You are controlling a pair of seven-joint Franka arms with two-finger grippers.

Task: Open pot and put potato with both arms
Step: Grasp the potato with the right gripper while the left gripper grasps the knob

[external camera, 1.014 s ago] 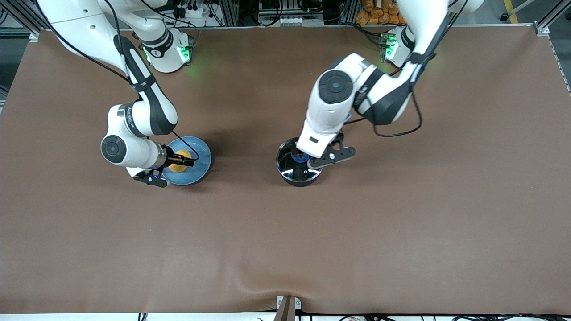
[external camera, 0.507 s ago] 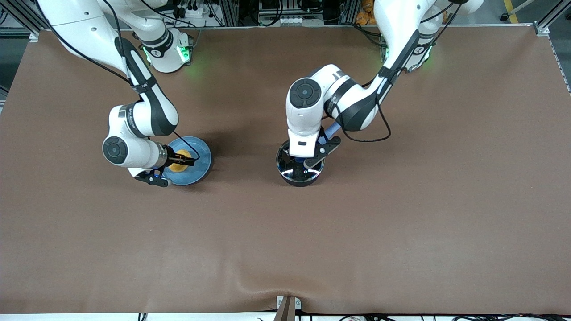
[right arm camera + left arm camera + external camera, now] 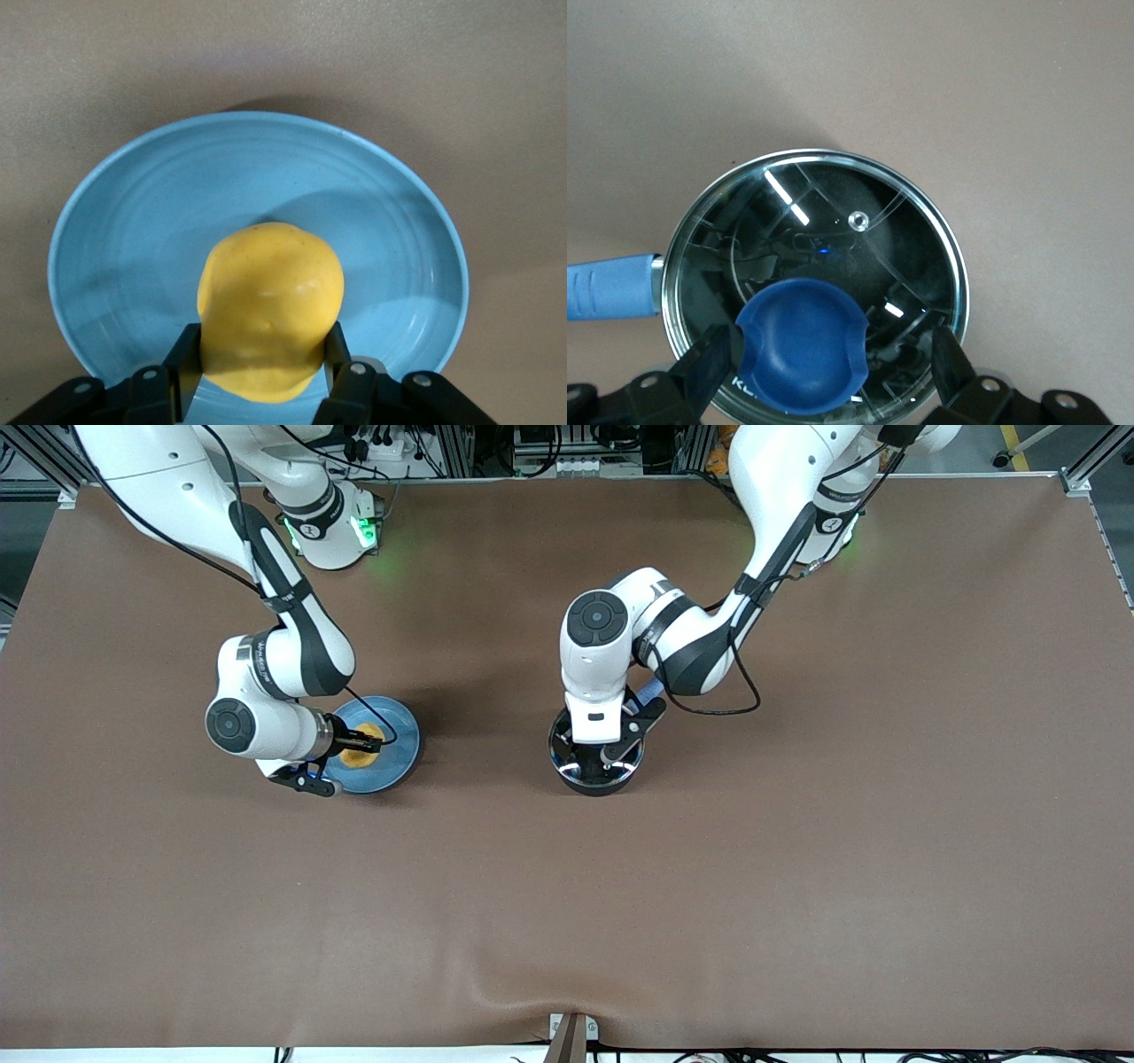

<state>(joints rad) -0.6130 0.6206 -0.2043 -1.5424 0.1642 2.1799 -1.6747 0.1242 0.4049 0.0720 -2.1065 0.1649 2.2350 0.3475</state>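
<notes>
Lidded black pot point(image 3: 594, 760); yellow potato point(image 3: 358, 754) on blue plate point(image 3: 399, 737).

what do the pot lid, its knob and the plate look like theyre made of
Lid: clear glass with a shiny metal rim; it shows sharp reflections and the dark pot beneath. Knob: matte blue, probably plastic or silicone, with soft highlights. Plate: light blue, glossy with faint concentric rings, likely glazed ceramic, though plastic is possible.

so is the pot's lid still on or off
On. The glass lid sits flat on the pot; the left pincer is open around its blue knob.
</notes>
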